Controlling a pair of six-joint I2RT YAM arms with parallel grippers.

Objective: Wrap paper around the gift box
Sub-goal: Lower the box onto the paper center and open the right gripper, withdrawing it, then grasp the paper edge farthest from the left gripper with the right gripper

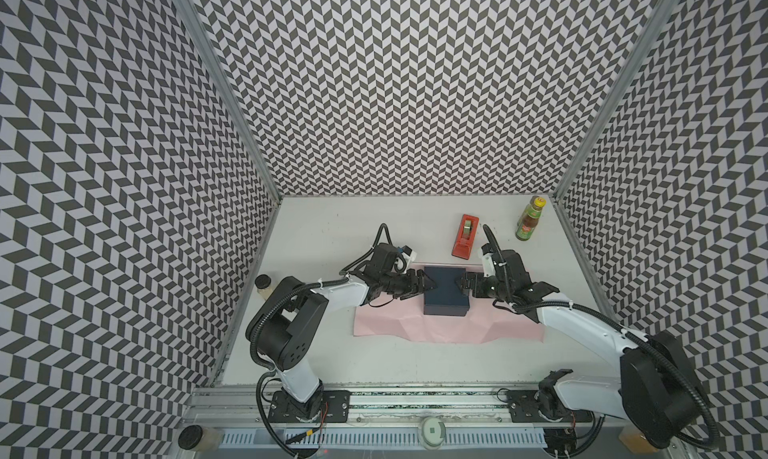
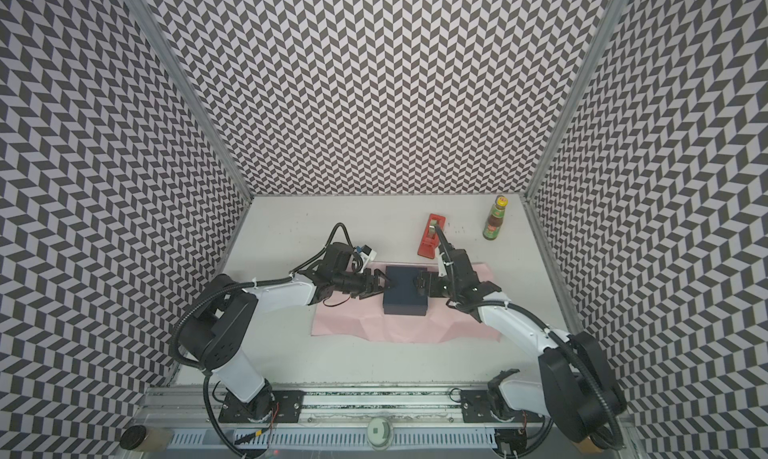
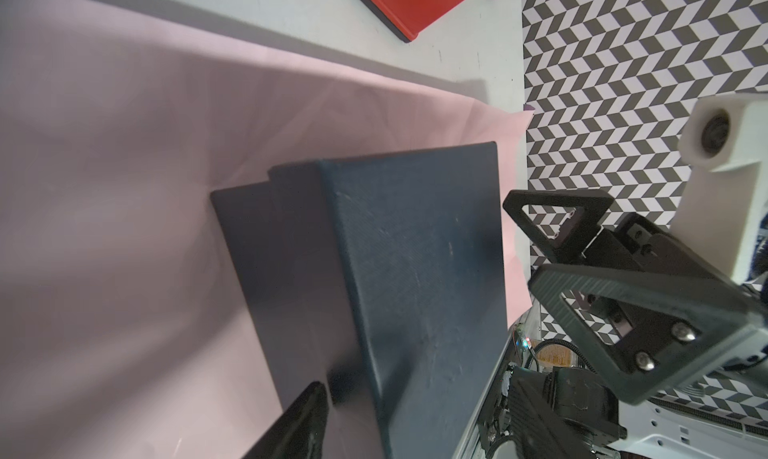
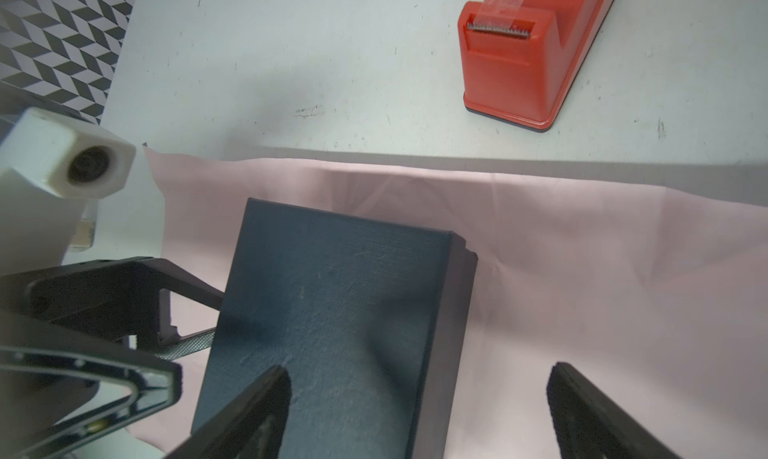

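Navy gift box (image 1: 445,288) sits midway along the pink paper (image 1: 449,330), near its far edge; the sheet lies open on the tabletop (image 1: 332,236), nothing folded up yet. At the box's sides the left pincer (image 1: 433,287) and right pincer (image 1: 459,287) hang spread, gripping nothing. Folding and taping remain, I'd say.

This is a robotics lab test cell. A white surface (image 1: 332,236) is boxed in on three sides by walls (image 1: 415,82) papered in a black-and-white chevron pattern, joined by aluminium posts (image 1: 224,87). Along the surface's near edge runs a metal rail (image 1: 415,407), with a left arm (image 1: 345,297) and a right arm (image 1: 582,319) bolted to it.
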